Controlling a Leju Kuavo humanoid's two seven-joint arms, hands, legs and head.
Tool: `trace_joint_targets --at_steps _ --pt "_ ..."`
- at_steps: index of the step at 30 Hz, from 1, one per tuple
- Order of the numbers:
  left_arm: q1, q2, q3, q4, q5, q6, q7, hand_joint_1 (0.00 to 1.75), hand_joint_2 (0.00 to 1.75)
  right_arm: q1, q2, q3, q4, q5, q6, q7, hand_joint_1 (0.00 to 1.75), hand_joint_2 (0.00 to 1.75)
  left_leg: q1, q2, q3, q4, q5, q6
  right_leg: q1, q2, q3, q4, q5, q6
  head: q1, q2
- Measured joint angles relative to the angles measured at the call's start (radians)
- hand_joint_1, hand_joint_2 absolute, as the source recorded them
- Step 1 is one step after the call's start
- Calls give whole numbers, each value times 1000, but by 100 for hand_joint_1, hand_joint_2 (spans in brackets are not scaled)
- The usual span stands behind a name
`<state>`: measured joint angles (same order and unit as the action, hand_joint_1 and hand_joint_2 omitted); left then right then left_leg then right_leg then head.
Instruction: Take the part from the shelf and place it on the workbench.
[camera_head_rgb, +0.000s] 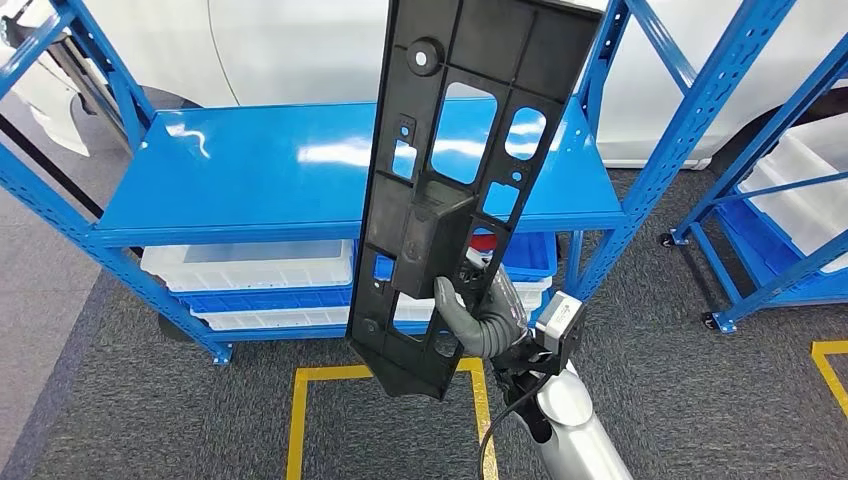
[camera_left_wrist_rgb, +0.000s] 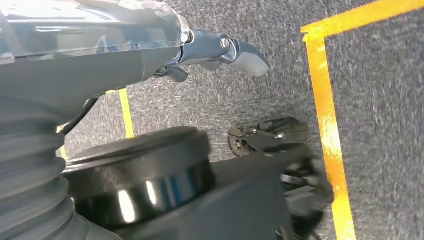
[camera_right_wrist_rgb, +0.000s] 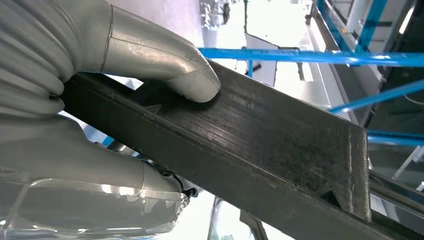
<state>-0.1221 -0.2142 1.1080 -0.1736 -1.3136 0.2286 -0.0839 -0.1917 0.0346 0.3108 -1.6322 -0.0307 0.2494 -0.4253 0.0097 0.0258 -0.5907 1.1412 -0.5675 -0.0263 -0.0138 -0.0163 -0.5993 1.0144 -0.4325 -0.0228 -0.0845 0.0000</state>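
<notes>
One black part (camera_head_rgb: 455, 180) gripped upright by right hand (camera_head_rgb: 480, 315), no legible markings. Left hand (camera_left_wrist_rgb: 220, 52) empty, fingers apart. Blue shelf (camera_head_rgb: 250, 175), grey carpet (camera_head_rgb: 150, 420), yellow floor tape (camera_head_rgb: 296, 420).

1. The part (camera_head_rgb: 455, 190) looks like matt black plastic, finely ribbed where the right hand (camera_head_rgb: 487, 312) grips it.
2. That hand's thumb (camera_right_wrist_rgb: 170, 60) is smooth grey, slightly shiny.
3. The shelf (camera_head_rgb: 270, 170) behind the part is glossy blue painted metal.
4. The floor (camera_head_rgb: 180, 420) below the shelf is rough grey carpet.
</notes>
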Motion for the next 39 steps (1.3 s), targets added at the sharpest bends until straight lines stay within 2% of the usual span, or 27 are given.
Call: trace_joint_targets --at_steps 2,3,4,6,8,9,12,14,16,17,18,19,20,21,23,24,27,28,29,31,32,33,34,35,36,37,39 --pt "2 0 4 0 6 -6 4 0 175 1 3 0 2 5 -1 0 175 175 1 -14 -61 130 -51 -4 2 10 -3 1 2 -3 0 0" --pt "3 0 7 0 9 -9 7 0 175 1 3 0 3 7 -1 0 175 175 1 -16 -75 157 -52 -4 2 15 -4 3 3 -3 0 0" --pt "2 1 10 0 11 -11 9 0 175 1 3 0 4 9 -1 0 175 175 1 -16 -70 143 -33 -4 2 19 -5 5 4 -2 0 0" --pt "1 1 14 0 13 -17 10 0 175 0 4 0 5 11 -2 0 175 175 2 -19 -12 17 38 2 2 27 -6 9 5 0 0 0" --pt "0 1 18 0 15 -24 10 0 175 -1 5 -1 5 13 -4 -1 175 175 0 -27 37 -96 84 12 4 34 -11 12 8 10 0 0" --pt "-1 1 18 0 16 -28 10 0 175 -1 5 -1 5 13 -5 -1 175 175 -1 -31 44 -118 91 17 4 35 -15 13 12 17 0 0" --pt "-2 1 19 0 15 -33 9 0 175 -1 5 -3 5 15 -11 -1 175 175 -2 -30 35 -125 107 35 3 36 -24 14 16 37 0 0" --pt "-5 0 19 0 14 -34 9 0 175 -2 5 -6 5 16 -14 -1 175 175 1 -25 25 -133 124 51 2 31 -42 61 -34 47 0 0" --pt "-6 1 19 0 14 -34 9 0 175 -1 5 -7 5 17 -14 -1 175 175 -1 -20 7 -133 138 59 0 26 -80 180 -123 55 0 0" --pt "-6 1 19 0 14 -34 9 0 175 -1 5 -8 5 17 -14 -1 175 175 -2 -17 -4 -132 145 60 -1 26 -97 241 -156 58 0 0" --pt "-6 1 19 0 14 -34 9 0 175 0 5 -8 6 17 -14 -1 175 175 -4 -16 -16 -130 152 60 -1 25 -101 278 -170 60 0 0" --pt "-6 1 19 0 14 -34 10 0 175 0 5 -8 6 17 -14 -1 175 175 -4 -14 -28 -126 158 59 -1 24 -87 279 -163 61 0 0" --pt "-6 0 19 0 14 -34 10 0 175 -1 5 -9 6 17 -14 -1 175 175 -5 -14 -40 -123 165 57 -1 23 -53 242 -140 60 0 0" --pt "-6 0 19 0 14 -34 10 0 175 -2 5 -9 6 17 -14 -1 175 175 -5 -14 -51 -119 171 55 -1 20 -4 176 -115 58 0 0" --pt "-7 0 19 0 14 -34 11 0 175 -4 6 -9 5 19 -14 -1 175 175 -6 -14 -65 -114 184 46 4 16 79 48 -92 47 0 0" --pt "-7 0 19 0 13 -34 11 0 175 -5 6 -9 5 21 -14 -1 175 175 -7 -14 -68 -114 191 41 7 15 97 13 -92 41 0 0" --pt "-6 0 19 0 11 -33 11 0 175 -7 8 -10 5 24 -13 -3 175 175 -7 -15 -72 -120 209 23 9 17 87 -2 -74 20 0 0" --pt "-5 0 19 0 11 -33 11 0 175 -8 9 -10 5 25 -13 -3 175 175 -6 -17 -78 -112 194 18 7 16 79 -4 -63 12 0 0" --pt "-5 0 19 0 11 -33 11 0 175 -8 10 -10 5 25 -13 -3 175 175 -6 -18 -88 -87 159 13 3 15 68 -7 -50 5 0 0" --pt "-5 1 20 0 11 -33 11 0 175 -8 13 -10 5 26 -13 -4 175 175 -3 -19 -116 18 53 5 1 14 39 -8 -26 -3 0 0" --pt "-5 1 20 0 11 -33 11 0 175 -7 14 -10 5 27 -13 -4 175 175 -1 -19 -127 83 12 2 2 14 24 -7 -14 -3 0 0" --pt "-5 1 20 0 11 -33 12 0 175 -6 14 -10 5 27 -13 -4 175 175 0 -19 -129 134 -5 0 2 14 9 -6 -2 -2 0 0" --pt "-5 1 20 0 10 -33 12 0 175 -5 14 -10 6 27 -13 -4 175 175 0 -19 -119 158 2 -1 2 14 -7 -4 9 -1 0 0" --pt "-4 1 20 0 10 -33 13 0 175 -4 14 -10 6 28 -13 -4 175 175 1 -19 -91 147 26 -2 2 15 -22 -2 19 2 0 0" --pt "-4 1 20 0 9 -33 13 0 175 -3 14 -10 6 28 -13 -4 175 175 2 -20 -48 102 54 -1 1 15 -37 2 28 5 0 0" --pt "-5 1 20 0 9 -33 14 0 175 -3 15 -10 5 28 -13 -4 175 175 2 -22 6 32 64 2 1 16 -49 5 37 10 0 0" --pt "-6 1 19 0 8 -33 14 0 175 -3 16 -11 4 29 -14 -4 175 175 -1 -28 93 -98 51 10 3 17 -62 10 53 21 0 0"
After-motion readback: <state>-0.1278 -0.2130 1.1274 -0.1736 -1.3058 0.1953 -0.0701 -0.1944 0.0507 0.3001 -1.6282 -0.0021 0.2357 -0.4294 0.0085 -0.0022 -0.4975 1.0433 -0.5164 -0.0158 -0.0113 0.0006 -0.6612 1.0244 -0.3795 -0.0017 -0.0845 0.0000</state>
